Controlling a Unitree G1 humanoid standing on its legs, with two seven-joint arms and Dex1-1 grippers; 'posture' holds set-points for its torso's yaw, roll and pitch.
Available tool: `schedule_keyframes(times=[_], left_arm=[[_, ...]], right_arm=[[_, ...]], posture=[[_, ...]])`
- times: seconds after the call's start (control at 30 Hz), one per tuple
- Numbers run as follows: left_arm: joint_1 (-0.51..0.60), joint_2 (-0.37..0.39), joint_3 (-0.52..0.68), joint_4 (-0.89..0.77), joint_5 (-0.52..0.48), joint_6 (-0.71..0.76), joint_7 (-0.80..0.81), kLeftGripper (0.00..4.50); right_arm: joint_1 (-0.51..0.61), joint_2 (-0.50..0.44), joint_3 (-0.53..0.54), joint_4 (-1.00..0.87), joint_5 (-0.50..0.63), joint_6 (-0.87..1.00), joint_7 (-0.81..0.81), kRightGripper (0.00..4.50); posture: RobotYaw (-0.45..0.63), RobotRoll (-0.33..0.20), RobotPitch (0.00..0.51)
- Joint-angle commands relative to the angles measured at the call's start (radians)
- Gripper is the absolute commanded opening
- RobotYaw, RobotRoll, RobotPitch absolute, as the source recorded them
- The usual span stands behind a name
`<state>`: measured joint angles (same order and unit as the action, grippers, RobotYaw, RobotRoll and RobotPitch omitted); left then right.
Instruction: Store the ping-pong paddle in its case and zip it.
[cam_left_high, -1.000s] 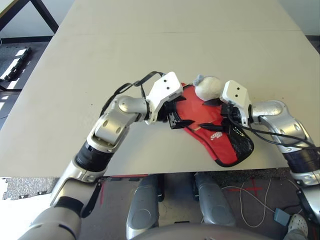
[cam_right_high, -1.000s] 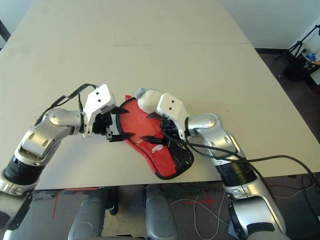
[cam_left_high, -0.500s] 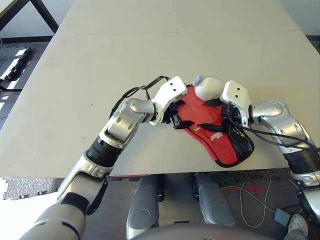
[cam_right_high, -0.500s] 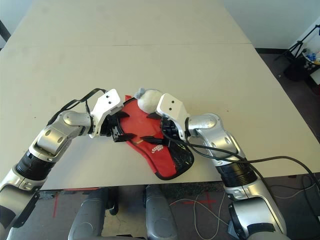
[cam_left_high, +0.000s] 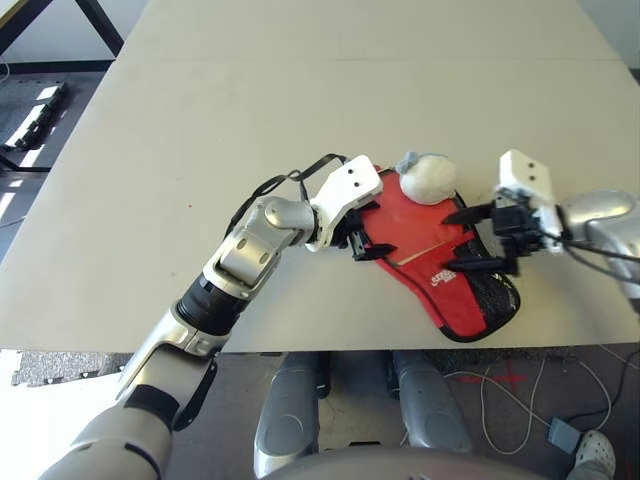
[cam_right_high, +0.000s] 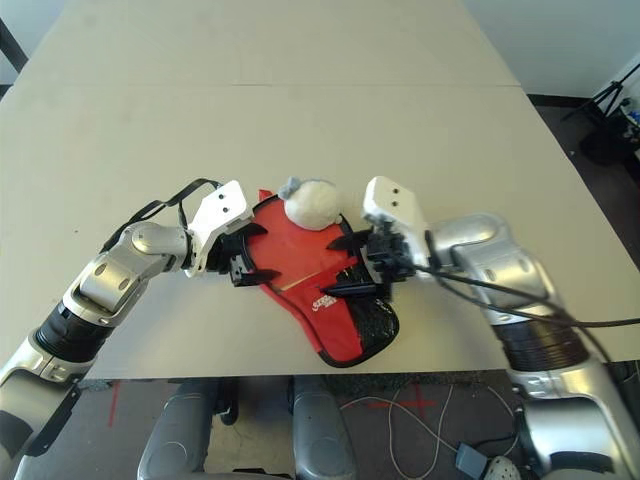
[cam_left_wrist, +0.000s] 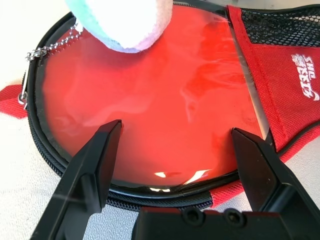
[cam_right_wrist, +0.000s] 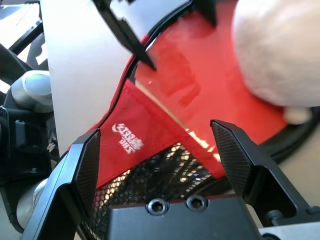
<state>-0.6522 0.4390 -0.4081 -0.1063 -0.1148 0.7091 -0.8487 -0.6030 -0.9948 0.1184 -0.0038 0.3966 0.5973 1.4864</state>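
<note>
both sets of jaws stand wide, holding nothing. left gripper (cam_left_high: 372, 243) sits at the round end of the red case (cam_left_high: 425, 250); right gripper (cam_left_high: 472, 240) hovers above its mesh end. case lies flat near the table (cam_left_high: 200, 130) edge, a white fluffy wad (cam_left_high: 428, 179) touching it.

Beige table (cam_left_high: 300, 90), seam line across far part. White fluffy wad (cam_left_high: 427, 178) lay at the red case's far side, small grey tuft and bead chain (cam_left_wrist: 50, 47) at its side. Grey floor, cables (cam_left_high: 480, 385) below edge.
</note>
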Motion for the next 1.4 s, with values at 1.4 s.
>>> schedule_keyframes(times=[1.4], left_arm=[[0.023, 0.004, -0.027, 0.038, 0.016, 0.029, -0.003, 4.47]], right_arm=[[-0.545, 0.395, 0.109, 1.033, -0.357, -0.668, 0.099, 4.5]], posture=[[0.04, 0.0, 0.28]])
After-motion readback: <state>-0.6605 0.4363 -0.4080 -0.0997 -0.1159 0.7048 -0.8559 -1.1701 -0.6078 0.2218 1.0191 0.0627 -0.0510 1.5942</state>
